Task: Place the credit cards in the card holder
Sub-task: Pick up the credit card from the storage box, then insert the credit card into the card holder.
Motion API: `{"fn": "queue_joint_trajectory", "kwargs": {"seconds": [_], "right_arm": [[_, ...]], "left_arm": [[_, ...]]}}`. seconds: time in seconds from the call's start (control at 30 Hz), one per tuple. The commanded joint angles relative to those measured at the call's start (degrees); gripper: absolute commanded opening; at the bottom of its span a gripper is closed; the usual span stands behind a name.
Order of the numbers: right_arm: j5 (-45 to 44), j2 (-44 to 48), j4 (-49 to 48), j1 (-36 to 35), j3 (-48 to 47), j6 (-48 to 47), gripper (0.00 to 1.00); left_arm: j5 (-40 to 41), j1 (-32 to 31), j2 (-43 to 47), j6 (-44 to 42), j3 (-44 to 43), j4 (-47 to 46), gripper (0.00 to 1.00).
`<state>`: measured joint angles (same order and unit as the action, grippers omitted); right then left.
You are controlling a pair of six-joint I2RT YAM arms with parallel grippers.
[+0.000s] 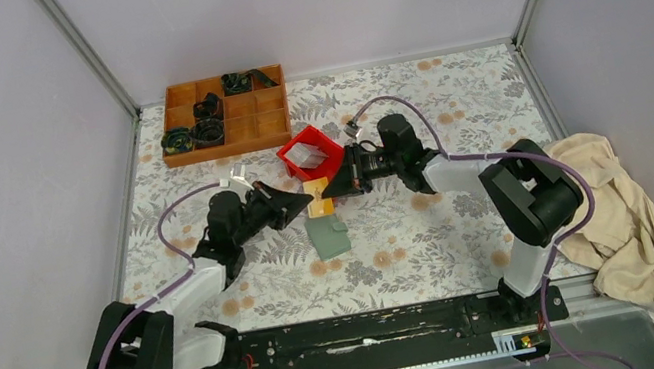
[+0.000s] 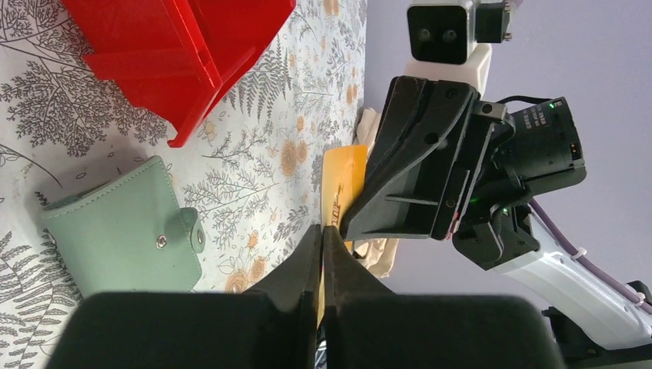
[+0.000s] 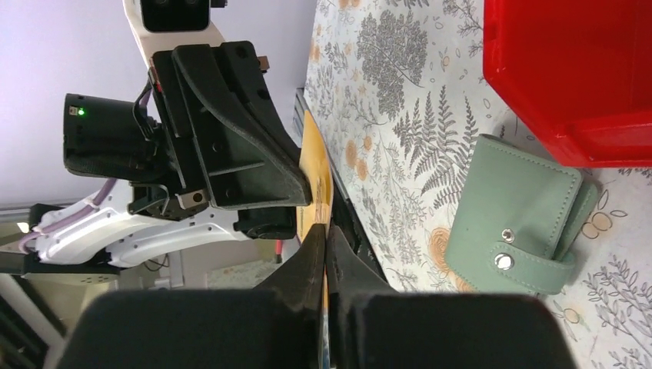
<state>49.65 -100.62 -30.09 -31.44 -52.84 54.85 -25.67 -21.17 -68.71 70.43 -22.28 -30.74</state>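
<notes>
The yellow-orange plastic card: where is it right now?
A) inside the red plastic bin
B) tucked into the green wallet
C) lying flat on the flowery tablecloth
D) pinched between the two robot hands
D: the yellow-orange plastic card is held on edge, gripped by both the left hand and the right hand, apart from the sage-green wallet.

The scene is lit brightly and evenly by diffuse light, and only soft, faint shadows are thrown on the patterned tablecloth point(image 1: 432, 227). A mild sheen is seen on the red bin point(image 3: 569, 61). The top view is rendered sharp throughout. In both wrist views the near fingers point(image 2: 292, 280) are blurred into dark shapes at the lower edge, while the yellow card point(image 3: 315, 177) and the cloth behind are kept in focus.
</notes>
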Motion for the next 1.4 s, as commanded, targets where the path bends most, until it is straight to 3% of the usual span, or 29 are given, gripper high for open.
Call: {"fn": "queue_joint_trajectory", "kwargs": {"seconds": [0.0,0.13,0.23,0.33,0.47,0.7,1.13,1.37], "right_arm": [[3.26,-0.46,-7.54,-0.95,0.41,4.25,0.0],[2.38,0.91,-1.88,-0.79,-0.55,0.81,0.0],[-1.08,2.61,12.61,-0.74,-4.24,-8.83,0.0],[-6.72,3.17,28.98,-0.96,-9.91,-20.37,0.0],[-14.27,2.06,47.27,-2.19,-18.35,-29.73,0.0],[-23.07,-3.06,64.13,-7.11,-29.31,-36.74,0.0],[-27.86,-9.65,72.9,-13.42,-36.78,-38.22,0.0],[-31.11,-11.97,76.05,-13.95,-38.61,-38.72,0.0]], "left_arm": [[-1.91,-0.2,-0.87,0.83,0.52,-4.7,0.15],[0.47,-0.05,0.21,-2.93,-0.34,3.81,0.43],[5.44,-0.07,2.24,-6.47,-1.38,13.18,0.52],[10.57,-0.01,3.84,-9.29,-2.33,21.44,0.54],[14.77,-0.02,4.92,-11.16,-2.33,26.53,0.54],[16.78,-0.26,4.99,-13.13,-1.13,28.45,0.49],[17.63,-3.7,0.66,-16.1,-2.72,29.76,0.26],[18.14,-5.75,-1.15,-16.62,-3.19,29.62,0.24]]}}
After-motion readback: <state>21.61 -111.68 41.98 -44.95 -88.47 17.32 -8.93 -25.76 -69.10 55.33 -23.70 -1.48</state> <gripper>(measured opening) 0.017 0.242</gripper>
